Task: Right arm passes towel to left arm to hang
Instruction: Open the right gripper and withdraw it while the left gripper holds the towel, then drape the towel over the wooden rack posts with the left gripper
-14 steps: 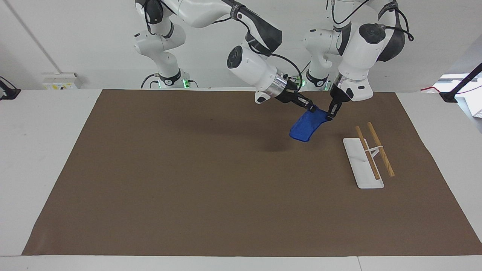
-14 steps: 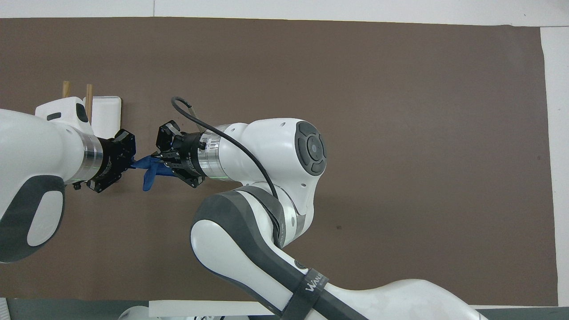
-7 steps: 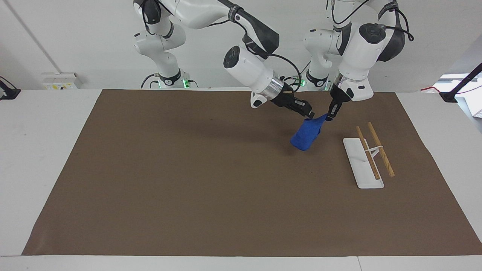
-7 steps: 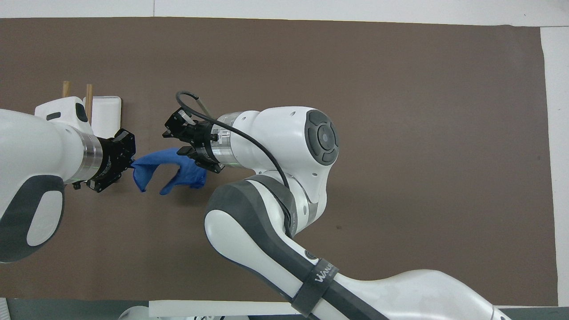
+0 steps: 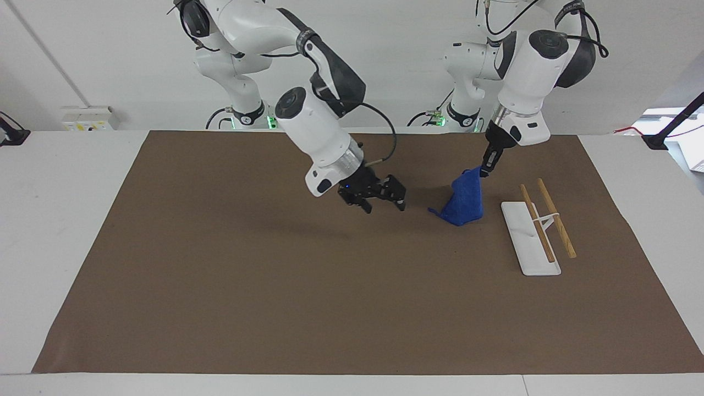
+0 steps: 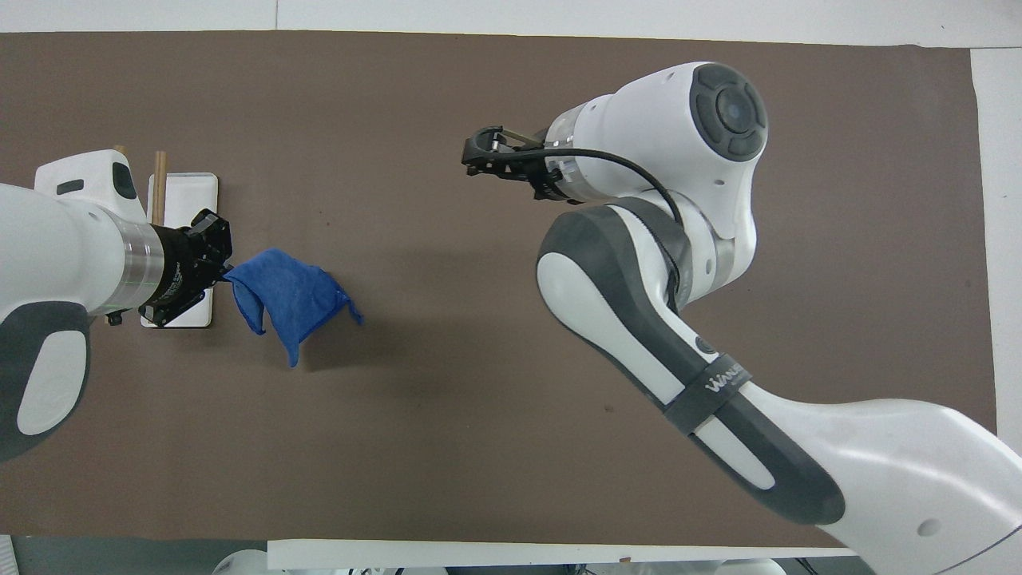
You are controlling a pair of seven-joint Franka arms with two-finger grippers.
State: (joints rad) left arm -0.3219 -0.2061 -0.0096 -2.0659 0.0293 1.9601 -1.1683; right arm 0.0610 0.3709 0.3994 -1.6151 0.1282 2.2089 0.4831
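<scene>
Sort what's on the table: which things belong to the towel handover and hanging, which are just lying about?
Job:
- towel, hanging from the shut left end effector
- rack with wooden rods
- right end effector, open, empty, over the mat

Lying about:
- brown mat
- nothing else on it

In the overhead view, the left arm (image 6: 56,263) is covering much of the white rack (image 6: 188,216) and its wooden rods (image 6: 160,180), at about 9 o'clock. At 5 o'clock, the picture's edge is cutting off the right arm (image 6: 878,471).
</scene>
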